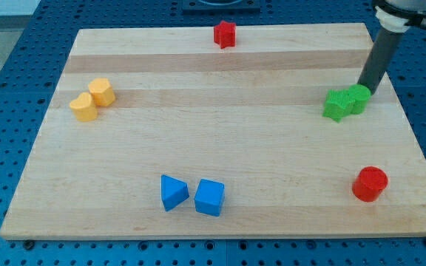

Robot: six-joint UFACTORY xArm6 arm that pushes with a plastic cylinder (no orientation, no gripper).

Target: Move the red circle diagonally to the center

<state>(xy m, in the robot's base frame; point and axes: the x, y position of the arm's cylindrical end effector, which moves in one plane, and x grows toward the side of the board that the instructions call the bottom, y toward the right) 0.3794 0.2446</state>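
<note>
The red circle [369, 183] sits near the lower right corner of the surface [220, 148], well apart from everything else, and it is my landmark for the rest.

My tip [366, 91] is straight above the red circle toward the view's top, well apart from it, and rests against or just behind the green blocks. There is nothing to release or clench here: the end effector is a bare rod, holding nothing, and can only shove. Whether it actually touches the nearer green block [359, 98] I cannot tell, as the rod's end is partly hidden behind it.

That green block and a second green block [338, 105] touch each other, both above the red circle and slightly to its left. They do not lie on the diagonal path toward the center, so I judge they need not be disturbed.

To drive the circle up and left, I judge the tip must come round to its lower right side, a tight spot by the surface's edge.

Far to the circle's left lie a blue wedge-like block [173, 192] and a blue cube [209, 197], side by side. Further up-left, two yellow blocks [93, 98] touch. A red star-like block [225, 34] stands at the far top edge.
</note>
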